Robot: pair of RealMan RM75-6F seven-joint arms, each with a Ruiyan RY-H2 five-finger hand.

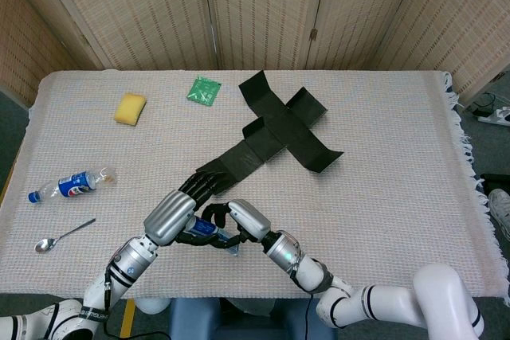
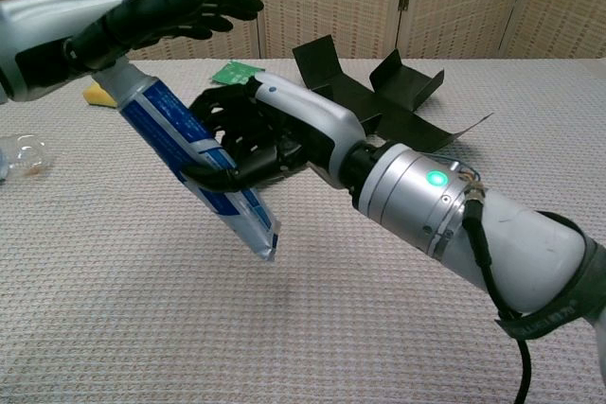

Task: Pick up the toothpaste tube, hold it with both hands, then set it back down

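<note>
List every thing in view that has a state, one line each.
Toothpaste tube: off the table, tilted, cap end up.
Right hand: grips the tube's middle.
Left hand: fingers spread over the cap end, contact unclear.
Black box: unfolded flat.
Water bottle: lying on its side.
Spoon: lying on the cloth.

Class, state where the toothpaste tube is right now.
Chest view: the toothpaste tube hangs tilted above the table near its front edge, gripped by the right hand, cap end under the left hand.

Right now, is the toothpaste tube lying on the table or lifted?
Lifted: the toothpaste tube hangs tilted above the cloth, gripped by the right robot hand, crimped end lowest.
</note>
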